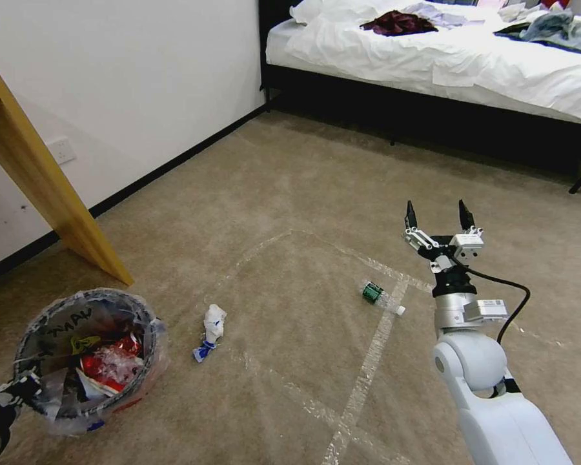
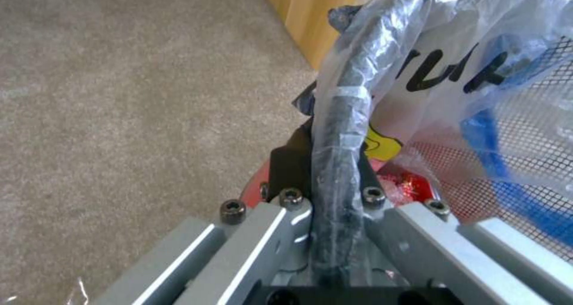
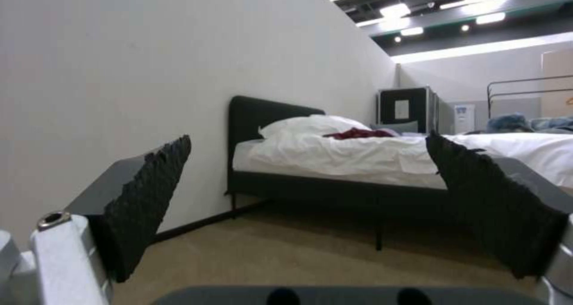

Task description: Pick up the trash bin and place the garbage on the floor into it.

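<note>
Closest to us, at the lower left of the head view, our left gripper (image 1: 10, 391) is clamped on the near rim of the trash bin (image 1: 87, 358); the left wrist view shows the dark, bag-wrapped rim pinched between the fingers (image 2: 286, 166). The bin is lined with a crinkled clear bag whose black handwriting runs around the rim — we can make out something like "MAV" from the head camera and "UR" from the wrist, but the full word cannot be read. Inside lie red wrappers, a bit of yellow and some clear plastic. The wrist camera also catches red and blue mesh through the bag and a yellow scrap with a black mark on it. Just beside the bin, on the floor (image 1: 290, 213), rests a crumpled white tissue with blue on it (image 1: 210, 331). Farther right, lying on its side and touching a clear tape line, is a small bottle with a green label (image 1: 381, 298); its print is too small to read. Above and beyond the bottle, our right gripper (image 1: 440, 216) hangs in the air with its black toothed fingers spread wide and nothing between them. A slanted wooden leg (image 1: 42, 184) stands near the bin, and at the far end sits a bed (image 1: 445, 64) — white sheets strewn with clothes.
</note>
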Tool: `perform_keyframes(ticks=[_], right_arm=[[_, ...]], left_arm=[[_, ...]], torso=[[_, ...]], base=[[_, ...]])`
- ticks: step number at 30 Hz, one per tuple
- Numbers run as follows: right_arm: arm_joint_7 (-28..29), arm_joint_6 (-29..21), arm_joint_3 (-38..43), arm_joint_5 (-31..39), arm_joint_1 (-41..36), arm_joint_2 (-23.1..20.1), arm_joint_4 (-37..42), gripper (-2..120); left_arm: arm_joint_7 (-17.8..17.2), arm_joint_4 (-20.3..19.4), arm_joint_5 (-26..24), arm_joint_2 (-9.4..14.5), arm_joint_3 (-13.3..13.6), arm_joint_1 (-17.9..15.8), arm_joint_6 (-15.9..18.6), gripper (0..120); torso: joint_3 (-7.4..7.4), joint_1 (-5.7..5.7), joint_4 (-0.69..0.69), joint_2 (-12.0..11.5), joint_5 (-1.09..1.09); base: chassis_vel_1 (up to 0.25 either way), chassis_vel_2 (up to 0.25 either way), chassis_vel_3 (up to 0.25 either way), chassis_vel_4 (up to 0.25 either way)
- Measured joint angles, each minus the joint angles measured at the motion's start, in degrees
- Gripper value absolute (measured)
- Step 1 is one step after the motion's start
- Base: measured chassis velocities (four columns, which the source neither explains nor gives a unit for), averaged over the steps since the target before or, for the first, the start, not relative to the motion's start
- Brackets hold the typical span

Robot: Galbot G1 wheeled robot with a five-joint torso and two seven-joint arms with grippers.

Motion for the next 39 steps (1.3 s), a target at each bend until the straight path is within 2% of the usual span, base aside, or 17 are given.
perform_keyframes(ticks=[39], right_arm=[[0.0, -0.1, -0.3, 0.0, 0.6, 0.0, -0.9, 100]], left_arm=[[-0.5, 0.1, -0.4, -0.3, 0.0, -0.1, 0.3, 0]], torso=[[0.0, 0.0, 0.0, 0.0, 0.0]], base=[[0.0, 0.0, 0.0, 0.0]])
